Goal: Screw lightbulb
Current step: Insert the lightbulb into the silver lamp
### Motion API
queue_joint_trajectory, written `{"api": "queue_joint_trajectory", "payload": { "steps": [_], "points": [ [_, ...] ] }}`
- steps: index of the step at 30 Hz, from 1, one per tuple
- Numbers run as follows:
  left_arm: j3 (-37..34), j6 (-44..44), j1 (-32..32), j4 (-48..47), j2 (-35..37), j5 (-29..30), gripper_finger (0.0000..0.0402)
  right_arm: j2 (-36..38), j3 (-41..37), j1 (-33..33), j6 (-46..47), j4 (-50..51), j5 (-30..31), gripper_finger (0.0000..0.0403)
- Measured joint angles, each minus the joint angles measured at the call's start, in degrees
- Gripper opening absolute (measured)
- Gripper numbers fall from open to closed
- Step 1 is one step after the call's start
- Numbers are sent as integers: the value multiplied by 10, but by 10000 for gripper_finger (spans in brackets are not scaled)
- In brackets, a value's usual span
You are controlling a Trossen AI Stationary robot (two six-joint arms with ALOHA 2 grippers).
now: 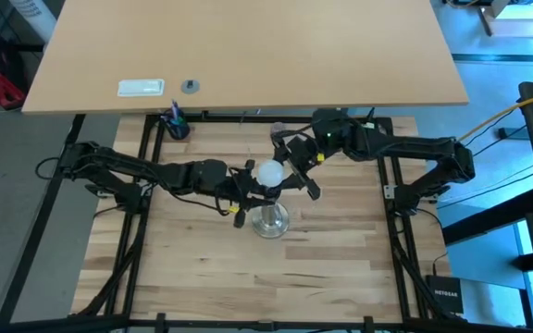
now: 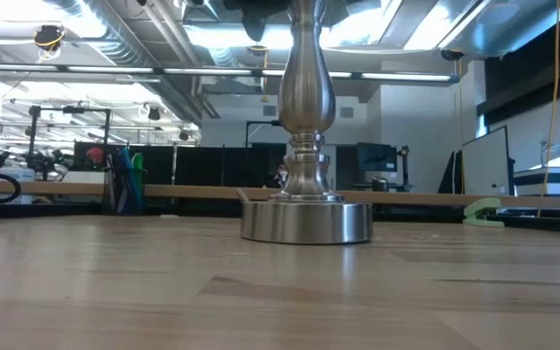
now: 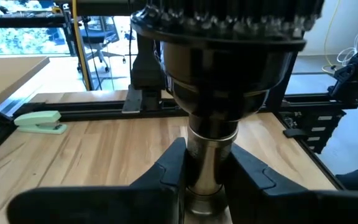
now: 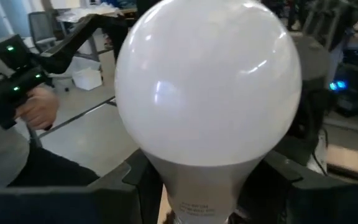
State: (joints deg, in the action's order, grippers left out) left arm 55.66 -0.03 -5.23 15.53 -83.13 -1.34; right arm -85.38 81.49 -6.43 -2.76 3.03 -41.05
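The lamp stand (image 1: 270, 220) sits mid-table with the lightbulb (image 1: 269, 173) directly over it. The left gripper (image 1: 245, 190) reaches the stand from the left, the right gripper (image 1: 294, 174) from the upper right, beside the bulb. Far beyond the stand lie a pale green stapler (image 1: 142, 88) and a small knob (image 1: 190, 85).

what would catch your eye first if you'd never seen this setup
The white lightbulb stands out first, its neck between the right gripper's fingers at the middle of the wooden table. Right below it is the shiny metal lamp stand, whose stem the left gripper clamps from the other side, both dark arms meeting at that one spot.
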Motion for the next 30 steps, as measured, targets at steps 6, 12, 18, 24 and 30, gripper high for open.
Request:
{"api": "queue_joint_trajectory", "payload": {
  "steps": [6,12,18,24,30],
  "points": [
    [0,-1,0,2,0,0,57,-11,0,-5,-23,-1,-29,175],
    [0,-4,0,1,0,2,57,-18,0,-8,-56,0,-51,172],
    [0,-5,0,2,-1,3,57,-20,-12,-8,-81,-5,-75,170],
    [0,-8,1,2,-1,4,57,-19,-23,-30,-80,-4,-82,169],
    [-1,-9,1,0,-1,4,57,-21,-26,-29,-64,-11,-67,169]
  ]
}}
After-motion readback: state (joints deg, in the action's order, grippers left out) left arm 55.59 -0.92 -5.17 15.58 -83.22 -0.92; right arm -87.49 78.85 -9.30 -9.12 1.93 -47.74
